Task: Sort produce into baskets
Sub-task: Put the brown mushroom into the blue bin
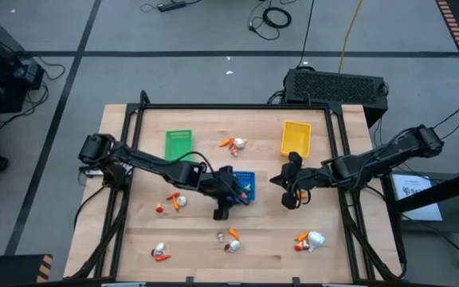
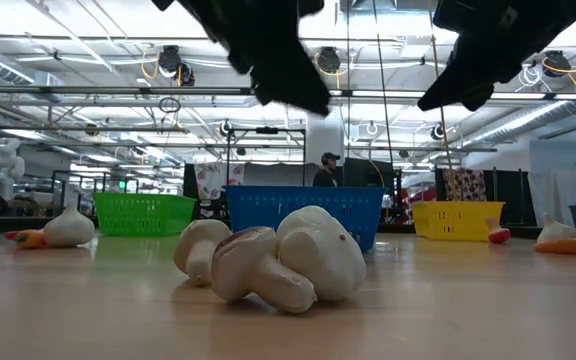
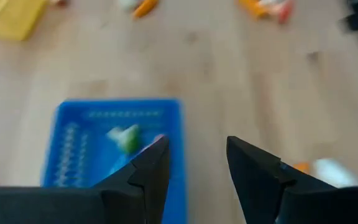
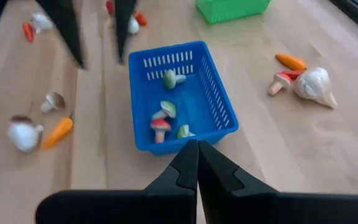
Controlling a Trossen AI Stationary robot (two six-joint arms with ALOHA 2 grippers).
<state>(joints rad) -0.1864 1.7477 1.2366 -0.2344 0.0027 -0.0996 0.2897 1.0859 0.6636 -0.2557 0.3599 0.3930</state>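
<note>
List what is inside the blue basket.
The blue basket holds four small pieces: three green-and-white, one red-capped mushroom. The right wrist view shows its floor uncovered; the left gripper hangs open above.

You see two slim, matte-black jointed arms, black cables trailing off their bases. The left gripper's fingers are dark, flat, tapered wedges; the right gripper's match.

Counter: open wood between scattered produce clusters; widest bare stretch at right of blue basket. Obstacles: left gripper hanging over blue basket's edge, fingers parted; right gripper just beside same basket, blocking gap toward yellow basket. Green basket approach clear.
</note>
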